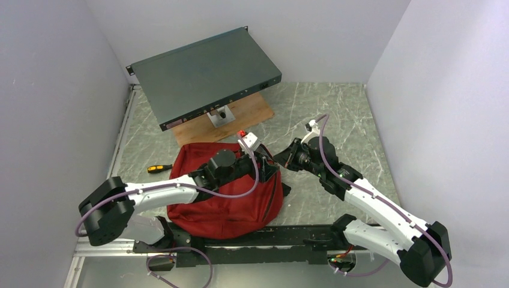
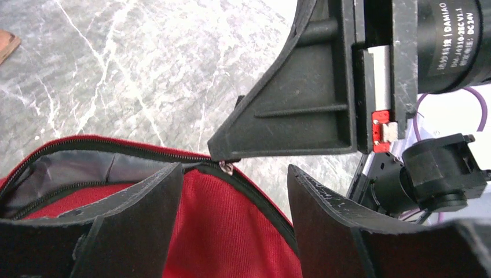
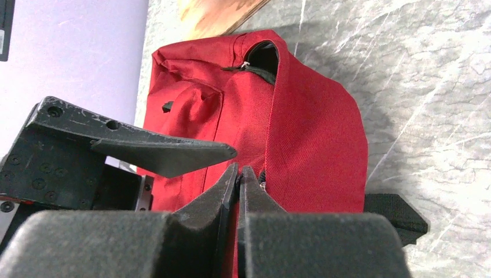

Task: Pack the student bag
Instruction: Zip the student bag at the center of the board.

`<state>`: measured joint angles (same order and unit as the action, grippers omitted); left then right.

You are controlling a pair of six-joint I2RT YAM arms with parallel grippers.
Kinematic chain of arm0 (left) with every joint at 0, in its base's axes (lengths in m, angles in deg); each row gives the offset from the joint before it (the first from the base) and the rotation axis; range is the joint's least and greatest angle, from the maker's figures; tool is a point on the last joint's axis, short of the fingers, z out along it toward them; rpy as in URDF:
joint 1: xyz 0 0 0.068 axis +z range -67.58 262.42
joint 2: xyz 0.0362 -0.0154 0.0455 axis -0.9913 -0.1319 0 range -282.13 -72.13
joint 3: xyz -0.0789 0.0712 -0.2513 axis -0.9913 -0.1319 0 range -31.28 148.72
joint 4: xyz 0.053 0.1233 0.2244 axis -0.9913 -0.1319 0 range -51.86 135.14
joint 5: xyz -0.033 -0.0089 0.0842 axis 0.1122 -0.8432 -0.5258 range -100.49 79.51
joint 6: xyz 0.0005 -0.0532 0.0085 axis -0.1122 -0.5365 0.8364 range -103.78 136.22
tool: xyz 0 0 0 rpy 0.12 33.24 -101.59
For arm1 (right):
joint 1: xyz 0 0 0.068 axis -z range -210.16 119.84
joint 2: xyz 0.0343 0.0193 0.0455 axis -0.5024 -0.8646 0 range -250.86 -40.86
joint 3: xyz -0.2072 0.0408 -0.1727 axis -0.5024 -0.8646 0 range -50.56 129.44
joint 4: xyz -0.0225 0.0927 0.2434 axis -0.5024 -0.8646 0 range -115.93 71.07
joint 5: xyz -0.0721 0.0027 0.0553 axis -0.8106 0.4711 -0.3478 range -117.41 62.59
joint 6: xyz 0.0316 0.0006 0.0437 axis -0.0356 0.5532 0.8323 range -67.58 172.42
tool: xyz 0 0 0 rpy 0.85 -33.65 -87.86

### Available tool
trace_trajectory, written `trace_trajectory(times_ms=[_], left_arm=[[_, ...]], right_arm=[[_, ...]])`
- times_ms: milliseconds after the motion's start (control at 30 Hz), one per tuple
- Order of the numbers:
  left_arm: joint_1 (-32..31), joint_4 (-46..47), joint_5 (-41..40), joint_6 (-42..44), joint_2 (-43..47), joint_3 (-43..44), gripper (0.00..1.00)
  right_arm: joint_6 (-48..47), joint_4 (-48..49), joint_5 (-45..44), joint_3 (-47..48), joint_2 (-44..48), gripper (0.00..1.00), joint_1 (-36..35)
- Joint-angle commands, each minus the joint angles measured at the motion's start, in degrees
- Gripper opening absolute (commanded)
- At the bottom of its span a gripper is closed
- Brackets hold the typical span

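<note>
The bag [image 1: 222,210] lies on the tabletop [image 1: 336,114]. Our left tool [image 2: 234,231] hangs spread over its open zipper [image 2: 116,145], right tool [image 3: 239,174] pressed together at the zipper's end; a slip there could let the opening collapse.

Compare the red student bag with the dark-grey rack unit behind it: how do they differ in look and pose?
The student bag is dark red soft fabric; the rack unit is dark grey, hard and flat. The bag slumps on the table; the rack unit sits tilted above a wooden board. The bag's zipper gapes open; the rack unit is a closed box. Both dwarf the screwdriver.
</note>
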<state>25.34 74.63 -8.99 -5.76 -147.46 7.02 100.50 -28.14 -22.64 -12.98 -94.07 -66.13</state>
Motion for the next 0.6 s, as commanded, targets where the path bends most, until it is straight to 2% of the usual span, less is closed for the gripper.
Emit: trace_trajectory(times_ms=[0, 233, 433, 500, 567], left_arm=[[0.21, 10.20, -1.34, 2.06, -3.85, 1.26, 0.70], [0.14, 11.14, -1.37, 3.36, -9.62, 4.44, 0.54], [0.18, 14.59, -6.05, 3.15, -10.49, 3.91, 0.42], [0.16, 15.05, -7.52, 2.85, -10.54, 3.76, 0.34], [0.21, 14.16, -8.89, 2.75, -10.62, 4.14, 0.27]], right_arm=[[3.56, 3.43, 0.95, 3.09, 1.35, 0.05, 0.19], [5.72, 3.52, 0.28, 3.07, 2.11, 0.10, 0.19], [4.21, 2.20, 1.98, 4.25, 0.23, 0.14, 0.19], [2.23, 1.64, 3.15, 4.23, -0.15, 0.21, 0.19], [-0.71, 0.16, 3.85, 4.80, -0.74, 0.35, 0.18]])
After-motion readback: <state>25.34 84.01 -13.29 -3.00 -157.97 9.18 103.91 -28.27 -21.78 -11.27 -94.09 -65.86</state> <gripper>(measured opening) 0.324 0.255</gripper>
